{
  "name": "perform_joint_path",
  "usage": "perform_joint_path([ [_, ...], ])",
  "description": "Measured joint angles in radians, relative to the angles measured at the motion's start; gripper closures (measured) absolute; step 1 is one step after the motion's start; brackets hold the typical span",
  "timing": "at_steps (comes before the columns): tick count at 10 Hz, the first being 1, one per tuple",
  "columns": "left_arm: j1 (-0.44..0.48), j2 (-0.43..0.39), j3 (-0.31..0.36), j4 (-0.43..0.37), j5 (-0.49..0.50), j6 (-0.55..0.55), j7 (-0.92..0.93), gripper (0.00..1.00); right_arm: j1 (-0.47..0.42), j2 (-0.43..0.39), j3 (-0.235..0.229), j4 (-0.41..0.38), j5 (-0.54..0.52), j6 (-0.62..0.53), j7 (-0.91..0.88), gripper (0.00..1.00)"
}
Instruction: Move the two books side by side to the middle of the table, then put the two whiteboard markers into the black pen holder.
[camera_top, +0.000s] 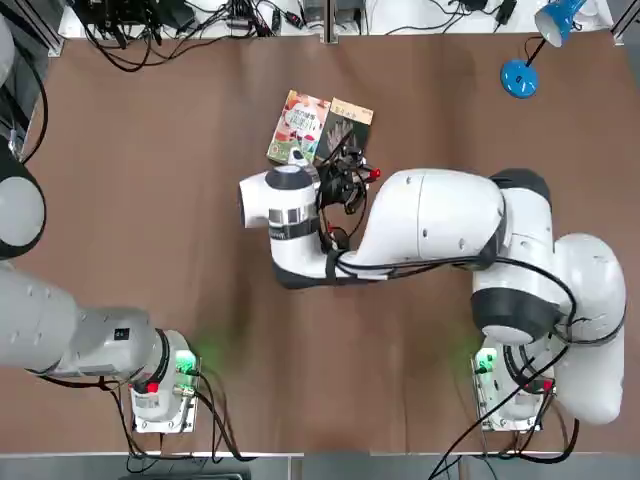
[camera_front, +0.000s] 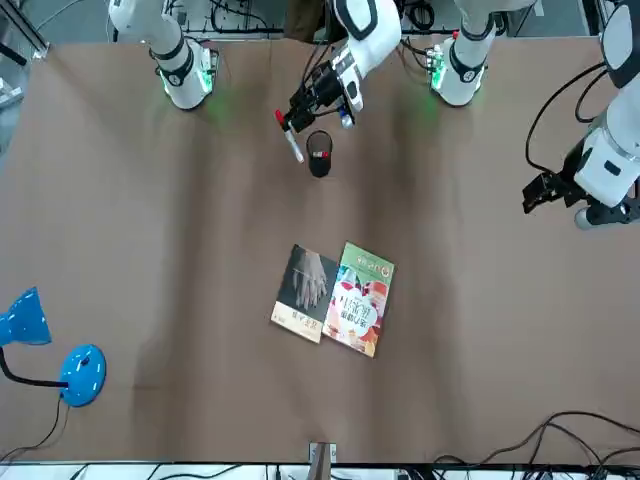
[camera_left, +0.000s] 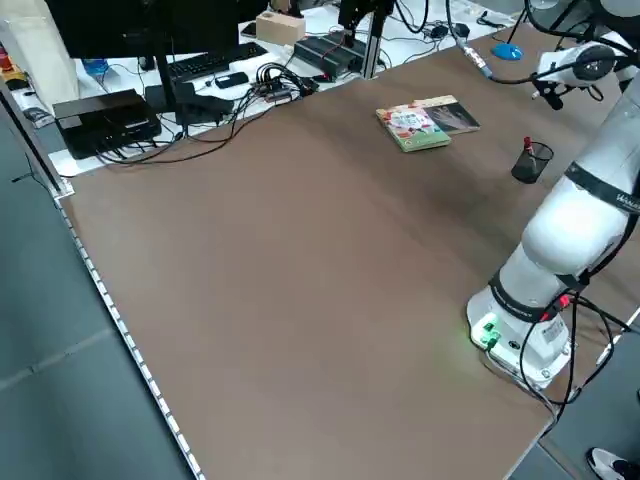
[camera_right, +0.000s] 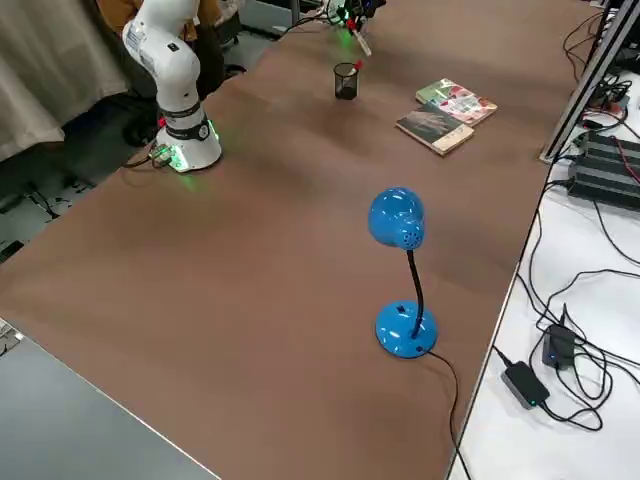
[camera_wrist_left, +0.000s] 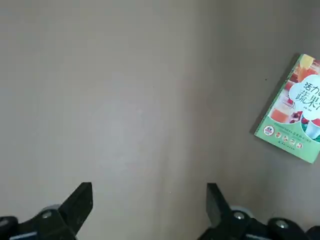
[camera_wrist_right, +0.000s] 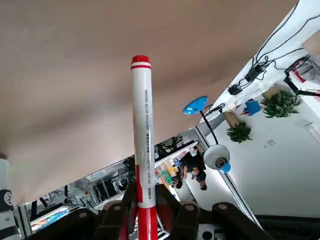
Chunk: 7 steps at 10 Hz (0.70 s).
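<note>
1. The right gripper (camera_front: 300, 118), at upper centre of the front view, is clamped on a marker (camera_front: 292, 143). The marker hangs tilted, its lower end just beside and above the holder (camera_front: 319, 156). I judge this is the approach to drop it in.

2. In the right wrist view the same marker (camera_wrist_right: 141, 145) stands straight up between the closed fingers (camera_wrist_right: 167, 202), pinched near its red cap. Gripped at one end like that, its long free end can go into the cup first.

3. The holder looks to already contain the other marker: a red tip shows at its rim (camera_left: 528, 144) in the left side view, right of centre.

4. The two books lie touching edge to edge in the middle of the table (camera_top: 150, 180): the floral book (camera_top: 298, 127) and the grey book (camera_top: 343, 128), upper centre of the top view. That part of the task looks finished.

5. The left gripper (camera_wrist_left: 150, 205) is parked off at the right edge of the front view, fingers spread and empty, clear of the working arm.

6. Materials: the marker is a smooth, slim white cylinder with fine print; the holder is a small dark round cup, apparently mesh; the books are thin glossy paperbacks; the tabletop is matte brown.

7. A blue lamp (camera_top: 520, 77) stands well apart at the top view's upper right.
</note>
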Motion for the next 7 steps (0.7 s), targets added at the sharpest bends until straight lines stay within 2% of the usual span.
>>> perform_joint_path([
  [3, -0.002, 0.000, -0.001, 0.004, 0.000, 0.000, 0.000, 0.00, 0.022, 0.073, 0.000, 0.002, 0.000, 0.006, 0.009, 0.79],
  [7, 0.000, 0.002, -0.001, 0.019, 0.000, 0.000, 0.010, 0.00, 0.048, 0.079, 0.001, 0.009, 0.000, 0.005, 0.005, 0.79],
])
